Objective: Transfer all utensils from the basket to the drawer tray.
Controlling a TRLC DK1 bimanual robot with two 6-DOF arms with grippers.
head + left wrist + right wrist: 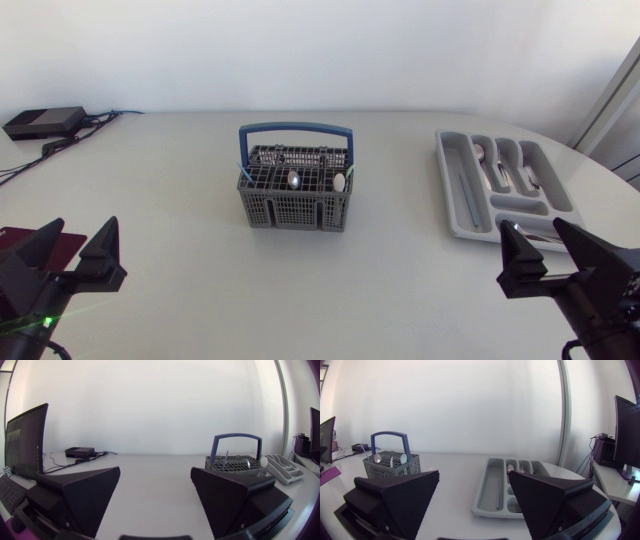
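Note:
A grey wire basket (296,195) with a blue handle stands mid-table, with spoon heads (294,179) poking up inside it. It also shows ahead of my left gripper (155,492) as the basket (235,464), off to the side. The grey drawer tray (455,200) lies at the right with some cutlery (505,170) in its slots. My left gripper (78,248) is open and empty at the near left. My right gripper (545,243) is open and empty just in front of the tray (492,485), which lies ahead of the right gripper (474,491); the basket (391,463) is farther off.
A black box (42,122) with cables sits at the far left corner of the table. A dark red flat object (40,245) lies by my left arm.

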